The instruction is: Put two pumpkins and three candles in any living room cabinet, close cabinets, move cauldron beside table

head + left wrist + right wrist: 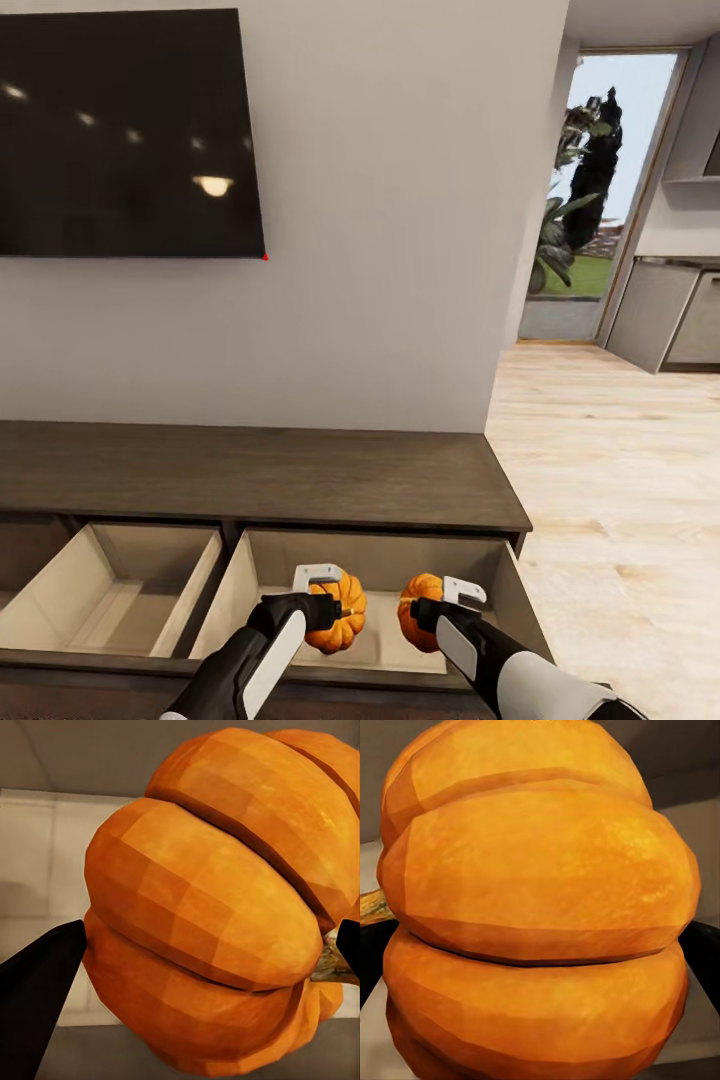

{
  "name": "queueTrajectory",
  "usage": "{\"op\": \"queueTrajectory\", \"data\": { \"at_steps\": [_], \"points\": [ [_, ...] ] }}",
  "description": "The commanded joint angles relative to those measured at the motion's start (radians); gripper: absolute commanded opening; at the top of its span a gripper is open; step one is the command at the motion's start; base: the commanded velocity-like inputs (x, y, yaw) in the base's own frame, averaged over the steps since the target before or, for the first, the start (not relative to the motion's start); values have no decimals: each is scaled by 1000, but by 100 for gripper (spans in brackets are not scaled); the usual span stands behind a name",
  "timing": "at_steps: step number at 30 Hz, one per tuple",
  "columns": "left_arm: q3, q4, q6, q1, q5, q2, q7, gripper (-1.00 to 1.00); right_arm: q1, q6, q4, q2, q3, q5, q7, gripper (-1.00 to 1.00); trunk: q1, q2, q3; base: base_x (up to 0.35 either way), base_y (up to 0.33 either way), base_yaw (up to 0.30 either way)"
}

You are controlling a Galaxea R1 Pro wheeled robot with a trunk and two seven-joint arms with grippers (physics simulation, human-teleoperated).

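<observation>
Over the dark cabinet (260, 470)'s open right drawer (270, 590), the left gripper (335, 598) clamps one pumpkin (340, 610) and the right gripper (432, 608) clamps another pumpkin (416, 610).

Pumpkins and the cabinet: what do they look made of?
Pumpkins: matte orange rind, faceted ribs, dry tan stem; real or plastic, can't tell. Cabinet: dark-brown wood look, visible streaky grain on top, low sheen. Drawer interior: plain pale beige panels, no grain, probably painted board or laminate.
</observation>
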Motion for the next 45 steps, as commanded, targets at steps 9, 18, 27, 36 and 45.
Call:
{"op": "queueTrajectory", "data": {
  "at_steps": [9, 18, 27, 36, 45],
  "points": [
    [-5, -30, 2, 1, 10, 2, 10, -100, -3, 3, -2, -6, 6, -39, -8, -100, 0, 0, -1, 64, 0, 0],
    [-5, -31, 2, 1, 9, 2, 9, -100, -4, 1, -2, -7, 7, -54, -6, -100, 0, 0, -1, 39, 22, 0],
    [-6, -33, 2, 1, 10, 2, 11, -100, -4, 1, -2, -7, 7, -55, -5, -100, 0, 0, -1, 29, 21, 0],
    [-4, -34, 1, 1, 8, 3, 11, -100, -4, 0, -2, -11, 7, -55, -3, -100, 24, -43, -31, 0, 0, 0],
    [-2, -34, -1, 1, 8, 4, 12, -100, -4, -5, 1, -10, 7, -55, -2, -100, 28, -45, -66, 0, 0, 0]
  ]
}}
